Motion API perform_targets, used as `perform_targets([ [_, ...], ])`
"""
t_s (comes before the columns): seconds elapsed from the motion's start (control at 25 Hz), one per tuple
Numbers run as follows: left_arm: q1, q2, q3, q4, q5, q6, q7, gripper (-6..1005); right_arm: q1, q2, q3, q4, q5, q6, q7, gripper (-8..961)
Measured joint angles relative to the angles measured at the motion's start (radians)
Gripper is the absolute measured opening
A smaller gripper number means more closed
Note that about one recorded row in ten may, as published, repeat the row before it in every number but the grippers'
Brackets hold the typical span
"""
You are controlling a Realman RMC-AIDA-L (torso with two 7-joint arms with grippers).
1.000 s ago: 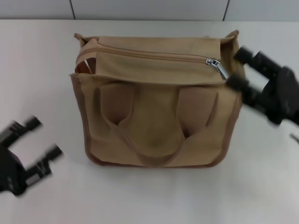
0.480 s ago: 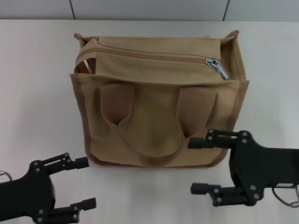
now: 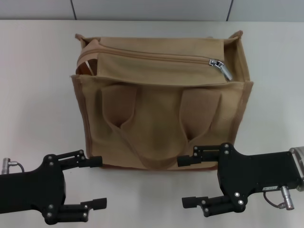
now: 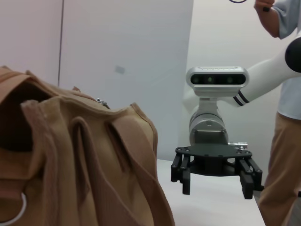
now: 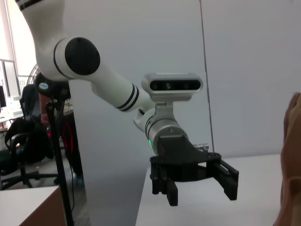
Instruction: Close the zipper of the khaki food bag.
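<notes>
The khaki food bag (image 3: pixel 161 123) stands mid-table, one handle folded down over the near face. The zipper (image 3: pixel 152 56) runs along its top. The silver slider (image 3: pixel 216 62) and its pull tab (image 3: pixel 226 72) sit at the right end. At the left end the top gapes over a dark orange inside (image 3: pixel 85 68). My left gripper (image 3: pixel 95 183) is open and empty, in front of the bag's near left corner. My right gripper (image 3: pixel 185 182) is open and empty, in front of the near right corner. Neither touches the bag. The bag also fills the left half of the left wrist view (image 4: pixel 70 160).
The white table (image 3: pixel 38 95) lies around the bag, with a grey wall strip (image 3: pixel 152 8) behind it. The left wrist view shows my right gripper (image 4: pixel 215 186) and a person (image 4: pixel 282 141) standing beyond it. The right wrist view shows my left gripper (image 5: pixel 202 193).
My right gripper has left the bag's right top end near the slider and dropped to the front of the bag. My left gripper has moved right, toward the bag's near left corner. The bag and slider have not moved.
</notes>
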Motion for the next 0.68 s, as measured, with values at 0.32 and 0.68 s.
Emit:
perform_targets([
  [0.32,-0.002,-0.005,0.028,0.001,0.000,-0.011,0.001,783,0.003,0.000,-0.018,-0.002,-0.002,0.029,0.002,734],
  [0.68,-0.001,-0.009,0.033,0.003,0.000,-0.018,0.005,783,0.009,0.000,-0.019,0.000,-0.002,0.032,0.004,734],
])
